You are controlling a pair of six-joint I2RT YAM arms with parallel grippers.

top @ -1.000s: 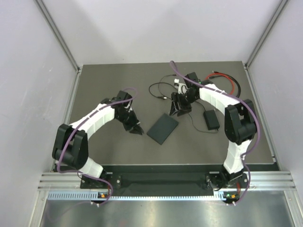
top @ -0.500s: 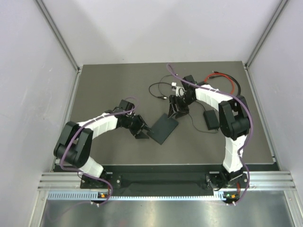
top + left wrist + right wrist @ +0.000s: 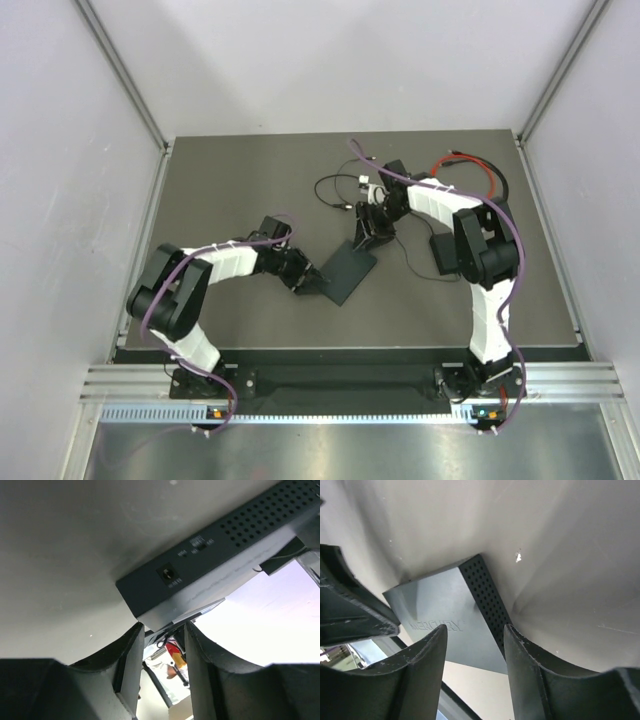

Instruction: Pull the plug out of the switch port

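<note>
Flat dark grey rectangular switch (image 3: pixel 345 272): lying unmoved at the middle of the dark table (image 3: pixel 220 190). The left gripper (image 3: pixel 303 284), already close a second ago, is now nosing its near-left corner, jaws narrowly spread and empty. The right gripper (image 3: pixel 368 236), jaws spread, is settling over the far corner. Bracing is likely beginning; plug not discernible.

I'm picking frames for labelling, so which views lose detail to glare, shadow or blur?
Top external: even light, sharp, but the switch is small and dark. Left wrist: white glare beyond the switch's edge washes out the background; near jaws blurred. Right wrist: switch lettering legible, jaws dark and soft.
</note>
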